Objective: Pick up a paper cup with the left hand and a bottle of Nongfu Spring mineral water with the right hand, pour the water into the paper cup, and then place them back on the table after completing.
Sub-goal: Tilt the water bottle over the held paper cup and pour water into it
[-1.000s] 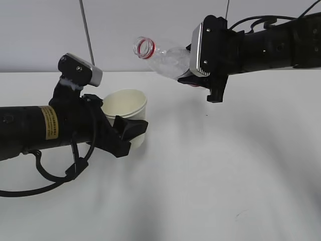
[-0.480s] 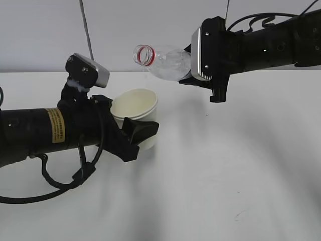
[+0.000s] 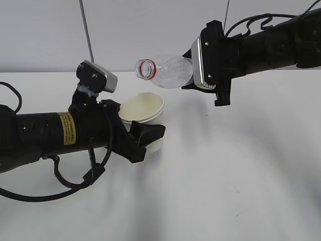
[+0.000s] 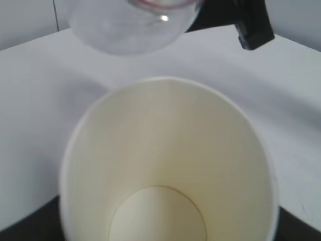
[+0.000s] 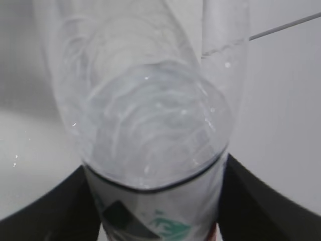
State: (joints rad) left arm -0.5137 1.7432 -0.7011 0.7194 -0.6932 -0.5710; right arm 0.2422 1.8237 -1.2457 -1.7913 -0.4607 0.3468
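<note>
My left gripper [image 3: 145, 138] is shut on a cream paper cup [image 3: 144, 118] and holds it tilted above the white table [image 3: 235, 165]. The cup fills the left wrist view [image 4: 165, 165] and its inside looks dry. My right gripper [image 3: 193, 75] is shut on a clear uncapped bottle [image 3: 168, 71] with a red neck ring. The bottle lies nearly level, its mouth pointing left, just above the cup's rim. In the right wrist view the black fingers [image 5: 50, 211] clamp the labelled bottle [image 5: 150, 140]. The bottle's rounded end [image 4: 130, 25] hangs over the cup in the left wrist view. No stream of water shows.
A thin grey pole [image 3: 86, 32] stands behind the left arm against the wall. A black cable [image 3: 60, 183] loops under the left arm. Bare white tabletop lies in front and to the right.
My left gripper has carried the cup to the right, under the bottle mouth. My right gripper has lowered the bottle's neck from upward-tilted to nearly level.
</note>
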